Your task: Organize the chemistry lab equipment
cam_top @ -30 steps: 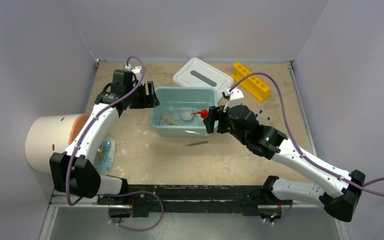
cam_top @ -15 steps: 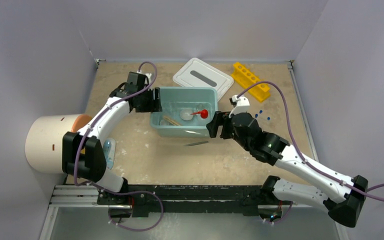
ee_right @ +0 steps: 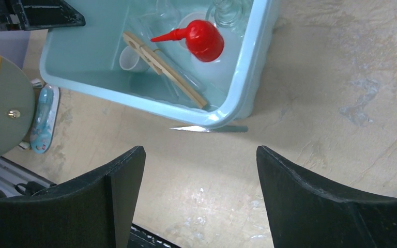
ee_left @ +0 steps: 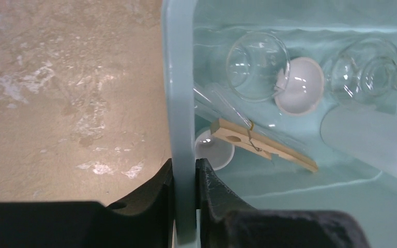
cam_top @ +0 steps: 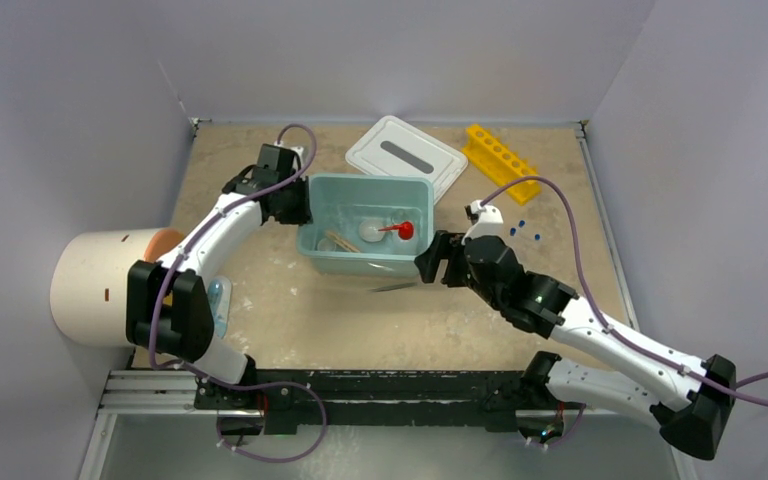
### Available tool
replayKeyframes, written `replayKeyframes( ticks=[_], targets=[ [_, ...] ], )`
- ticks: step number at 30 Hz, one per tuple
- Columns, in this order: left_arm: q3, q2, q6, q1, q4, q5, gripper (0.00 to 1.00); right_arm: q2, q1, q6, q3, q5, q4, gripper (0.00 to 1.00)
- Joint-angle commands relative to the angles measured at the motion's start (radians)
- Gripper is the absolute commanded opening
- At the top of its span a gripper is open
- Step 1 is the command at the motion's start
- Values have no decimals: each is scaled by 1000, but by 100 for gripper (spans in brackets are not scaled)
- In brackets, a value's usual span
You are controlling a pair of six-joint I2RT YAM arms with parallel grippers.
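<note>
The teal tub [cam_top: 364,263] holds the squeeze bottle with red nozzle [ee_right: 201,39], a wooden clothespin [ee_left: 261,144], two tiny white bowls [ee_left: 303,88] and clear glass flasks [ee_left: 256,64]. My left gripper [ee_left: 184,163] is shut on the tub's left wall [ee_left: 178,77], one finger outside and one inside; from above the left gripper [cam_top: 299,205] sits at the tub's left rim. My right gripper [ee_right: 200,150] hangs open and empty over bare table near the tub's front right corner. Metal tweezers [ee_right: 209,128] lie against the tub's front wall. Tiny blue pieces [cam_top: 525,228] dot the table at right.
A white lid [cam_top: 405,153] leans behind the tub, and a yellow tube rack [cam_top: 501,161] lies at the back right. A big cream cylinder [cam_top: 100,285] stands at the left with a pale blue item [cam_top: 210,305] beside it. Walls close in on three sides.
My left gripper has closed onto the tub's left wall. The right arm has drawn back from the tub toward the near side, still open.
</note>
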Motion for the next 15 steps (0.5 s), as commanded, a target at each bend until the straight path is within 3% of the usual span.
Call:
replayKeyframes(
  ticks=[1, 3, 6, 11, 15],
  targets=[
    [29, -14, 17, 6, -3, -91, 6, -32, -7, 60, -14, 23, 16, 81],
    [22, -24, 13, 7, -6, -116, 0, -34, -6, 74, -25, 32, 7, 81],
    [-2, -43, -7, 30, -2, -117, 0, -38, -6, 96, -42, 44, -2, 81],
    [-75, -83, -67, 157, 22, 1, 0, -38, -7, 117, -77, 39, 0, 81],
    [-113, -127, -94, 197, 36, -28, 0, -36, -7, 117, -121, 8, 33, 81]
  ],
)
